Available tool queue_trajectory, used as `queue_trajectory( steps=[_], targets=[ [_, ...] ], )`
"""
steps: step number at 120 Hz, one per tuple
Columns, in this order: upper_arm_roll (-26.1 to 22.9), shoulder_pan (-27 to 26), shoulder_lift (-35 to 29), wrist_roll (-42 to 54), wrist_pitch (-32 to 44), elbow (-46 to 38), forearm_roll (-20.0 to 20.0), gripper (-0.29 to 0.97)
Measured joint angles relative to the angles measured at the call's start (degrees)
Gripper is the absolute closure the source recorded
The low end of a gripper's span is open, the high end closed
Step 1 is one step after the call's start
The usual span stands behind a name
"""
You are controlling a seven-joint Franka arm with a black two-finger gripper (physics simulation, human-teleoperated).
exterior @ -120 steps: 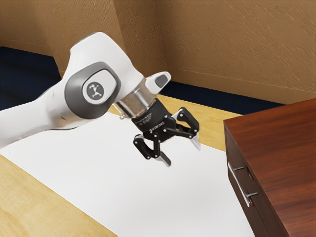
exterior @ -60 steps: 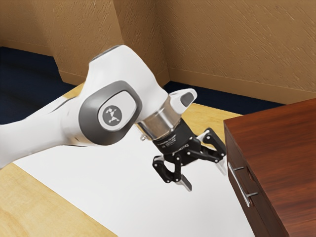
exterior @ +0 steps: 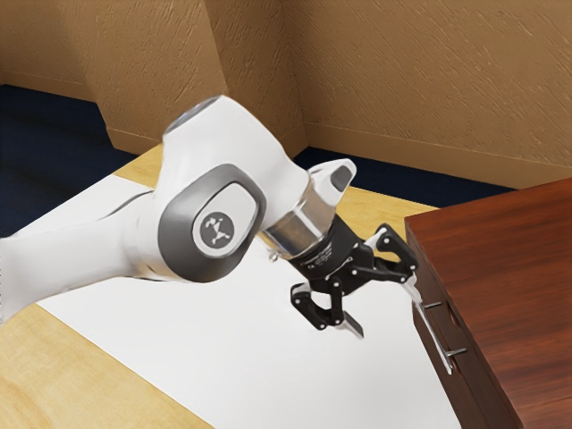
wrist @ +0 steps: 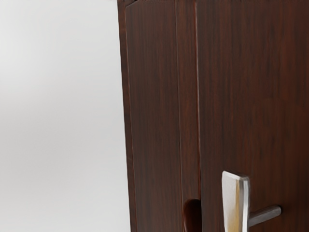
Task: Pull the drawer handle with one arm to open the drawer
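Looks straight onto a dark red-brown cabinet (wrist: 154, 121), grain running lengthwise, thin seams marking off the drawer front (wrist: 251, 96). Borders plain white table (wrist: 58, 121) along one long edge. Catches a flat silver handle bar (chamfered at its end) over the drawer front, a grey handle rod (wrist: 265, 215) emerging just beside it. Shows a small rounded recess (wrist: 192, 216) on the handle bar's other side.

The drawer cabinet (exterior: 518, 268) is cut off by the exterior view's right and lower edges.
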Motion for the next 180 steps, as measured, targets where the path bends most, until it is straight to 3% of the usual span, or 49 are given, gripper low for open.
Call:
queue_trajectory(
  steps=[56, 99, 180],
  targets=[
    [-3.24, -0.05, 0.86, -3.35, 7.07, -2.58, -0.05, 0.11],
    [-4.0, 0.04, 1.05, -5.04, 7.81, -3.21, -0.22, 0.23],
    [-4.07, 0.51, -0.15, -7.14, 6.41, -4.23, -0.13, 0.33]
  ],
)
